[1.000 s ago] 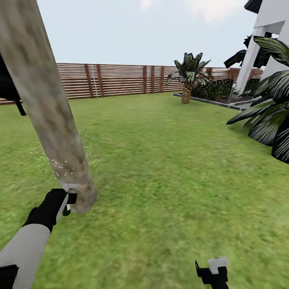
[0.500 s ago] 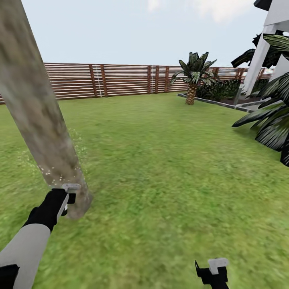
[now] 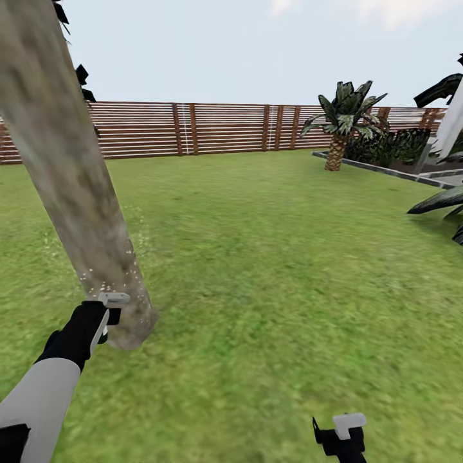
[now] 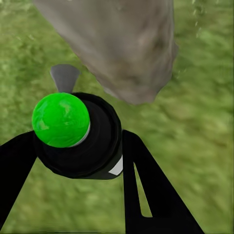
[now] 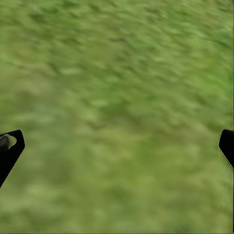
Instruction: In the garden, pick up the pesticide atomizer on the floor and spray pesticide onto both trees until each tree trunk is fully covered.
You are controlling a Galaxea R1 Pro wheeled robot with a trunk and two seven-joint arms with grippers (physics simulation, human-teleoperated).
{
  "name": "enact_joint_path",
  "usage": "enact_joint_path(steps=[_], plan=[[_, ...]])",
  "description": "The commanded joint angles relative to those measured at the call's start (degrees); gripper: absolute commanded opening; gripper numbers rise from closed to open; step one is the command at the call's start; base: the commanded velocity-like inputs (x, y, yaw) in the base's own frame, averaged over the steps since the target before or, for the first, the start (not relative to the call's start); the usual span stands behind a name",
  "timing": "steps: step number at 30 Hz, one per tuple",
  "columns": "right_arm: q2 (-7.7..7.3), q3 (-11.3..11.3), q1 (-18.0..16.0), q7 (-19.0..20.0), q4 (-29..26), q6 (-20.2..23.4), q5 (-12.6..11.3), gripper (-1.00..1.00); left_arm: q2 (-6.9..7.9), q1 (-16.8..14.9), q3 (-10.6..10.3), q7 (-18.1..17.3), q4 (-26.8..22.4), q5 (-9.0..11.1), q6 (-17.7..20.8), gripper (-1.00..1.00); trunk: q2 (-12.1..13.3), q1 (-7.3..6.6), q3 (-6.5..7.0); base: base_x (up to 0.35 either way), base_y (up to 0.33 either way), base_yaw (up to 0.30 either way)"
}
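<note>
right gripper [image 3: 339, 432]: low at the near edge of the head view, over bare lawn [image 3: 270, 257]; in the right wrist view its two black fingertips [image 5: 9, 146] sit far apart at opposite edges with only grass between, jaws released and holding nothing. left gripper [image 3: 108, 316]: black, on a white-sleeved arm, raised just beside the base of the tree trunk [image 3: 71, 186]; jaws clenched around the pesticide atomizer [image 4: 78, 134], a black body with a bright green round cap, seen in the left wrist view between the two black fingers [image 4: 146, 190], with a small grey nozzle [image 4: 64, 77] pointing toward the trunk's foot. tree trunk: thick, mottled grey-tan, leaning up and out of the head view's top left corner; fine pale specks dot its lower part and the grass close around it. mid distance: open green lawn. far: brown horizontal-slat fence [image 3: 218, 128] across the back, a short scaly-trunked palm [image 3: 337, 125] at the right before it, dark palm fronds and a white building edge at the far right.
</note>
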Motion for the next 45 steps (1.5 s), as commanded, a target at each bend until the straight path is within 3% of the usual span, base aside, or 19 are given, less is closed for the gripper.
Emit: enact_joint_path(steps=[1, 15, 21, 25, 28, 30, 33, 36, 42, 45], plan=[[0.0, 0.0, 0.0, 0.0, 0.0, 0.0, 0.0, 1.0, 0.11, 0.0, -0.1, 0.0, 0.0, 0.0, 0.0, -1.0, 0.0, 0.0, 0.0, -0.029, -0.268, 0.082], [0.0, 0.0, 0.0, 0.0, -0.1, 0.0, 0.0, 1.0, -0.17, 0.0, -0.1, 1.2, -0.1, -0.3, 0.1, -1.0, 0.0, 0.0, 0.0, 0.134, -0.22, 0.098], [0.0, 0.0, 0.0, 0.0, 0.0, 0.0, 0.0, 1.0, 1.95, 1.7, -0.1, 2.5, 0.2, -0.3, 0.1, -1.0, 0.0, 0.0, 0.0, 0.203, -0.104, 0.276], [0.0, 0.0, 0.0, 0.0, 0.0, 0.0, 0.0, 1.0, 1.15, 3.1, -0.2, 2.4, 0.8, 0.4, -0.5, -1.0, 0.0, 0.0, 0.0, 0.007, -0.003, 0.271], [0.0, -0.1, 0.0, 0.0, -0.1, 0.0, 0.0, 1.0, -1.83, 3.8, -0.2, 2.4, 0.8, 0.9, -3.5, -1.0, 0.0, 0.0, 0.0, 0.0, 0.0, 0.051], [0.0, -0.1, 0.0, 0.0, -0.1, 0.0, 0.0, 1.0, -2.49, 3.8, -0.1, 2.3, -0.1, 0.9, -3.8, -1.0, 0.0, 0.0, 0.0, 0.0, 0.0, 0.008], [0.0, -0.1, 0.0, 0.0, -0.1, 0.0, 0.0, 1.0, -2.86, 3.8, 0.0, 2.2, -7.9, 0.9, -3.1, -1.0, 0.0, 0.0, 0.0, 0.0, 0.0, 0.001], [0.0, -0.1, 0.0, -0.1, -0.1, 0.0, 0.0, 1.0, -3.51, 3.5, -0.4, 2.2, -14.2, 1.0, -0.2, -1.0, 0.0, 0.0, 0.0, -0.157, 0.063, 0.0], [0.0, -0.1, 0.0, 0.0, -0.1, 0.0, 0.0, 1.0, -4.48, 3.0, -0.7, 2.1, -14.5, 0.4, 3.8, -1.0, 0.0, 0.0, 0.0, -0.16, 0.071, 0.0], [0.0, -0.1, 0.0, 0.0, -0.1, 0.0, -0.1, 1.0, -5.2, 0.6, -0.7, 2.3, -14.2, 0.2, 9.6, -1.0, 0.0, 0.0, 0.0, -0.002, 0.001, 0.0]])
